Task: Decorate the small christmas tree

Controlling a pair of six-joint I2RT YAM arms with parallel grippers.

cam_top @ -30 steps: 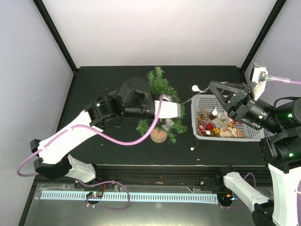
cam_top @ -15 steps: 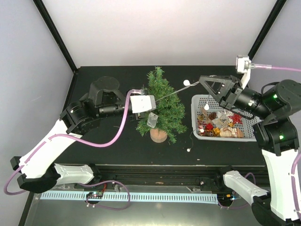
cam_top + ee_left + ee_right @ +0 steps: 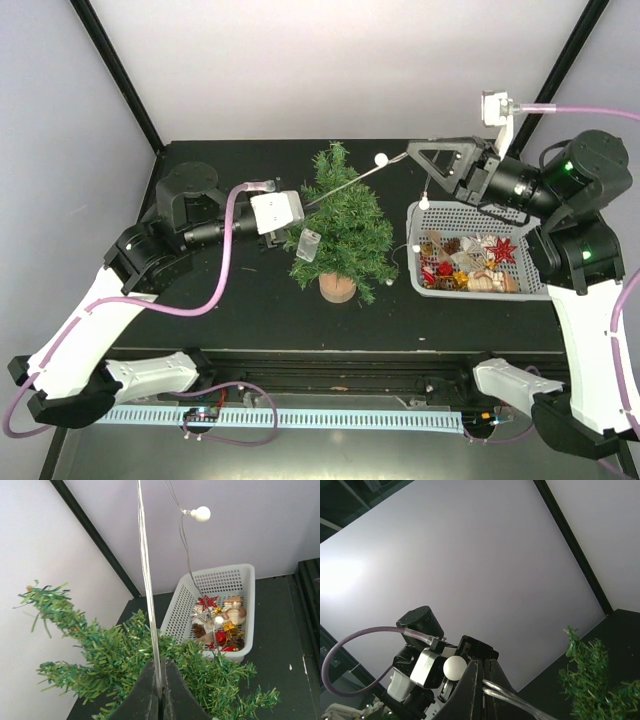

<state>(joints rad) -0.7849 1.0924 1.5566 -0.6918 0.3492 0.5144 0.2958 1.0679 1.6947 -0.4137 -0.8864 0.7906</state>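
- The left end effector (image 3: 160,686) was clenched on a thin silver light wire (image 3: 147,580), just above the branches of the small christmas tree (image 3: 115,650).
- The right end effector (image 3: 481,672) was clenched on the same wire, with a white bulb (image 3: 454,667) just beside its fingers.
- The tree stood upright on the table (image 3: 220,300), between the arms and just left of the white basket (image 3: 490,293) of ornaments.

Top view high behind the arm bases, looking down on the surface (image 3: 230,310), left wrist view close over the left fingers (image 3: 142,700), facing across the small christmas tree (image 3: 115,665) to the basket (image 3: 182,615) (both also seen from above), right wrist view tilted up past the right fingers (image 3: 470,700) toward the left arm (image 3: 420,625), light string (image 3: 145,580) shared by all.
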